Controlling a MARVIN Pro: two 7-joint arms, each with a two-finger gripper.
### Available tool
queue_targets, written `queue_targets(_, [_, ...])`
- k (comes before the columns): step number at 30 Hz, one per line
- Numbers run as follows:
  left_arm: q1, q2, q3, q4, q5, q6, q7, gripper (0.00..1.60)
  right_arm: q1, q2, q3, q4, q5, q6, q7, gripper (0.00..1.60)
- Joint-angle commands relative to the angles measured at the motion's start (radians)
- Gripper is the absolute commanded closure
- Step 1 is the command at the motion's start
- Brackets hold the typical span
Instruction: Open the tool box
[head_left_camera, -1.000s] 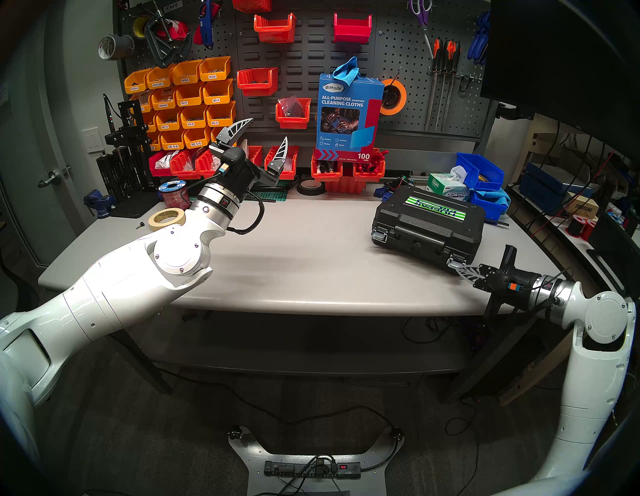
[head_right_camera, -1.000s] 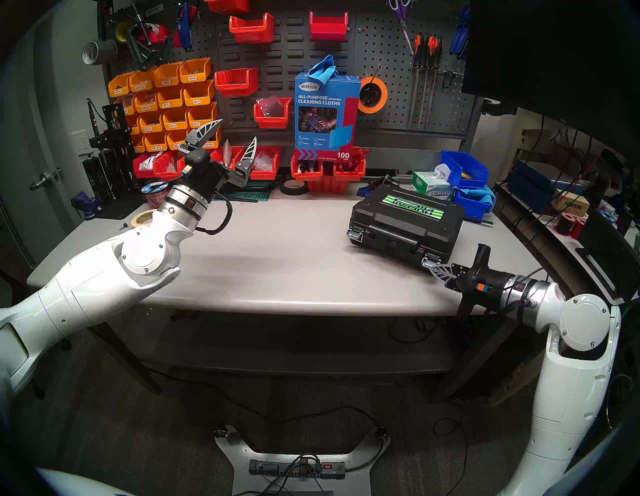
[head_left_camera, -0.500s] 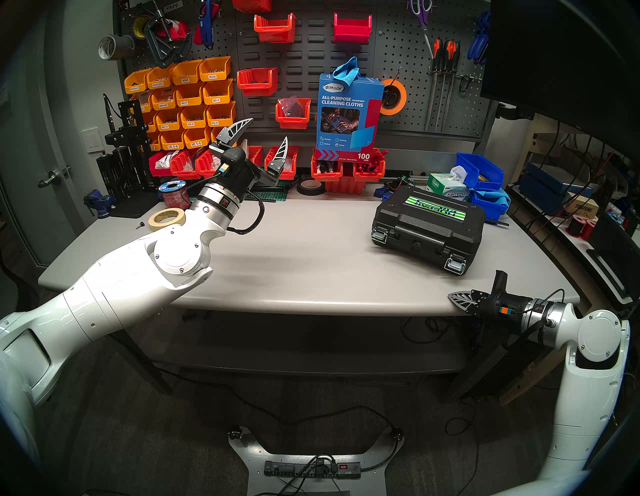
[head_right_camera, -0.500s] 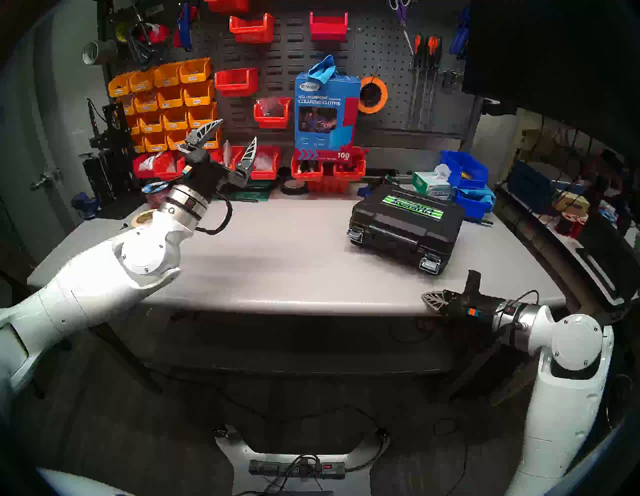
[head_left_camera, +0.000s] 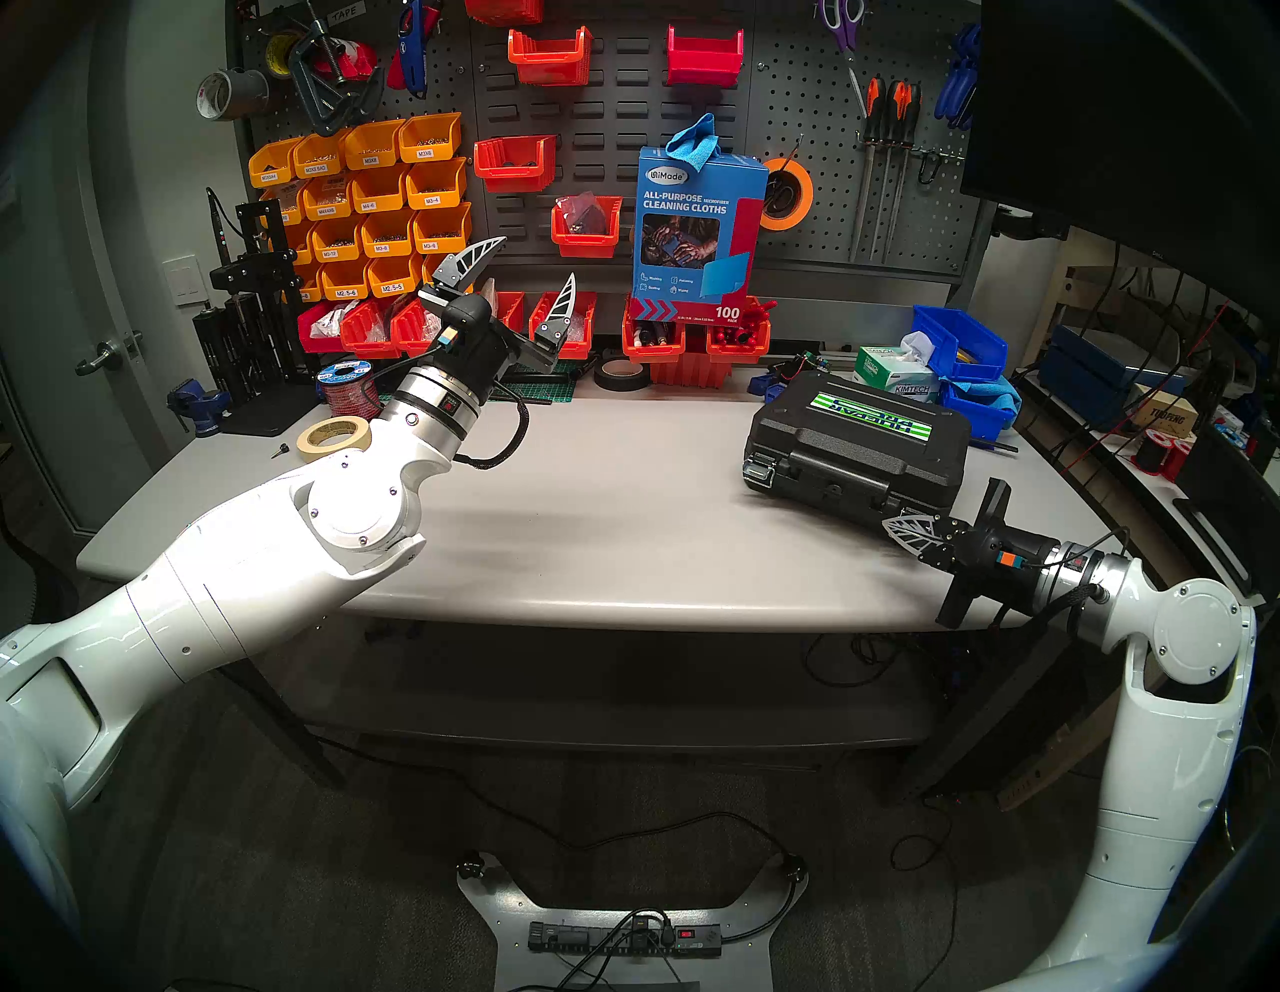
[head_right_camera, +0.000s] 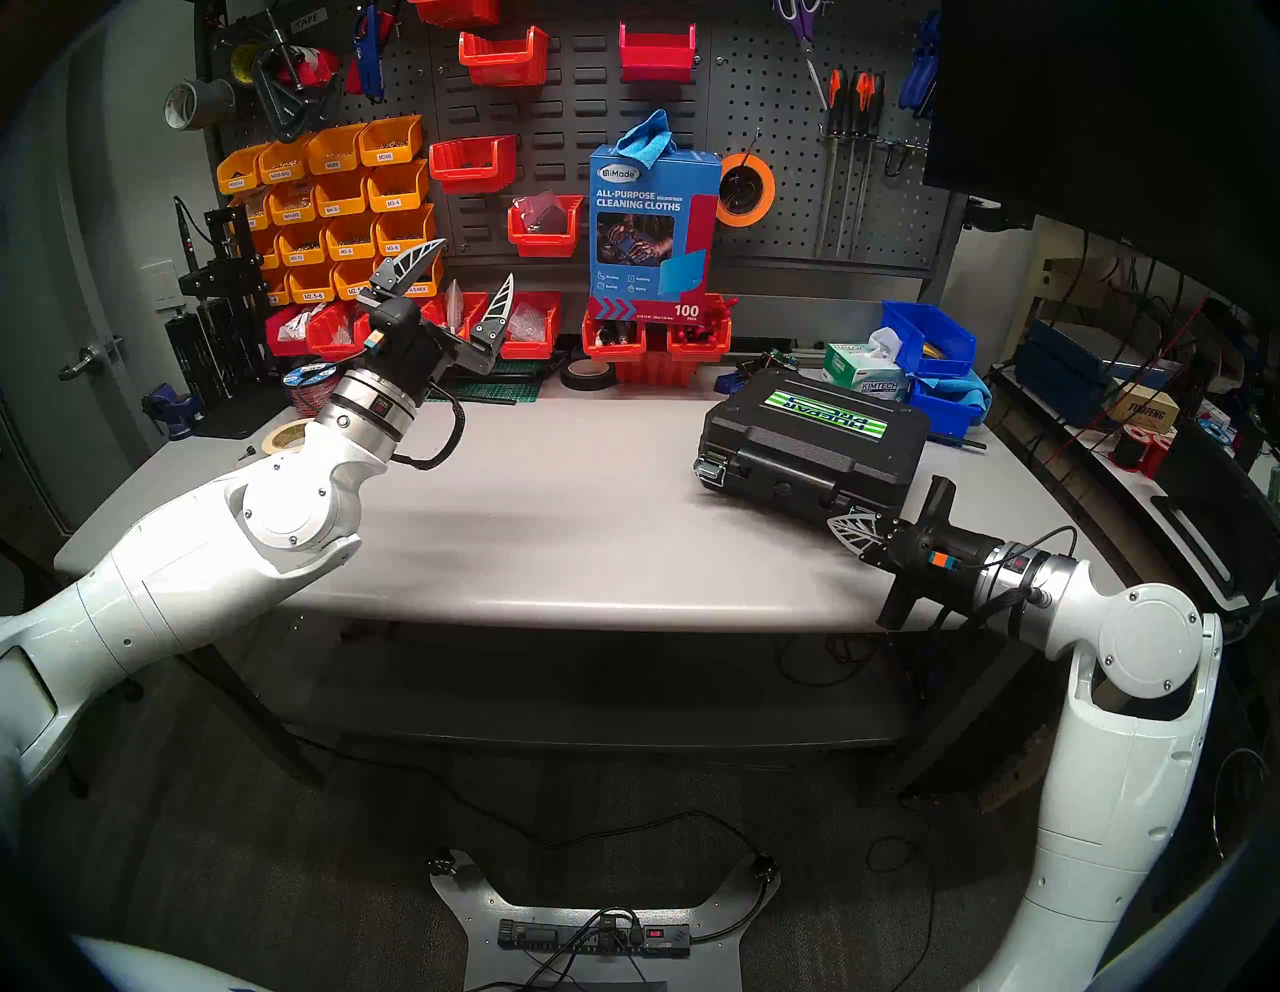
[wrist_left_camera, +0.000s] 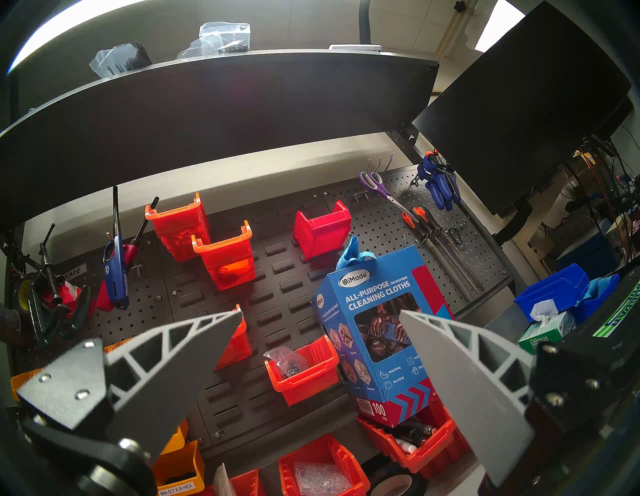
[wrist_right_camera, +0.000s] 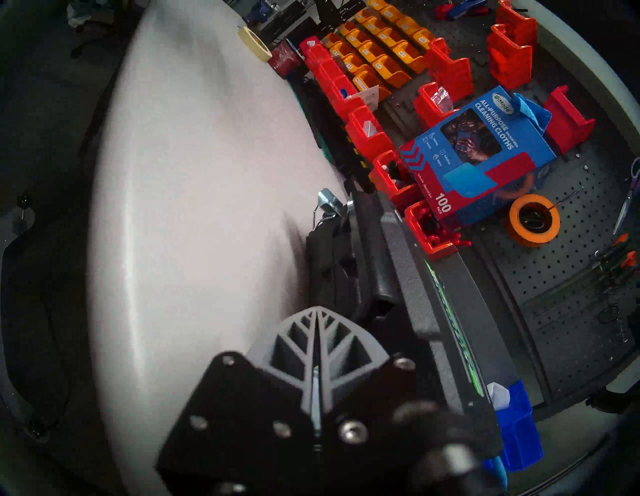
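Note:
The black tool box (head_left_camera: 859, 443) lies with its lid down at the right of the grey table (head_left_camera: 589, 526), its striped sticker on top and its handle facing me. Its left silver latch (head_left_camera: 758, 472) shows; the right latch is hidden behind my right gripper (head_left_camera: 891, 524). That gripper is shut on nothing, and its tips are at the box's front right corner; I cannot tell whether they touch. In the right wrist view the shut fingers (wrist_right_camera: 294, 332) point at the box's front (wrist_right_camera: 346, 277) near the handle's end. My left gripper (head_left_camera: 537, 258) hangs open and empty, high at the back left.
Blue bins (head_left_camera: 959, 346) and a Kimtech tissue box (head_left_camera: 893, 374) crowd the tool box's far side. A blue cleaning-cloth box (head_left_camera: 699, 228) stands on red bins at the back. A masking tape roll (head_left_camera: 332, 436) and a black tape roll (head_left_camera: 621, 374) lie on the table.
The right gripper dropped back from the box's right latch to the table's front edge, then came up again to that front right corner. The left arm has not moved.

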Motion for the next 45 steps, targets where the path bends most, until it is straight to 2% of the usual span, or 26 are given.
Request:
queue_targets(1, [-0.016,-0.002,-0.010,-0.003,0.002,-0.001,-0.002,0.03,0.057,0.003,-0.016,0.010,-0.001,-0.012,-0.034,0.82])
queue_targets(2, [-0.016,-0.002,-0.010,-0.003,0.002,-0.001,-0.002,0.03,0.059,0.003,-0.018,0.012,-0.001,-0.013,-0.036,0.75])
queue_targets(3, [-0.016,-0.002,-0.010,-0.003,0.002,-0.001,-0.002,0.03,0.059,0.003,-0.019,0.013,-0.001,-0.014,-0.038,0.54])
queue_targets(6, [-0.016,-0.002,-0.010,-0.003,0.002,-0.001,-0.002,0.03,0.062,0.003,-0.020,0.018,-0.004,-0.018,-0.044,0.46])
queue_targets(14, [-0.016,-0.002,-0.010,-0.002,0.002,-0.001,-0.002,0.03,0.069,0.008,-0.018,0.022,-0.008,-0.021,-0.047,0.56])
queue_targets(23, [-0.016,-0.002,-0.010,-0.002,0.002,-0.001,-0.002,0.03,0.061,0.003,-0.011,0.033,-0.009,-0.034,-0.047,0.78])
queue_targets(35, [-0.016,-0.002,-0.010,-0.002,0.002,-0.001,-0.002,0.03,0.113,0.020,-0.039,0.096,-0.032,-0.069,-0.068,0.79])
queue_targets(45, [-0.017,-0.002,-0.010,-0.002,0.002,-0.001,-0.002,0.03,0.129,0.025,-0.051,0.114,-0.044,-0.078,-0.074,0.72])
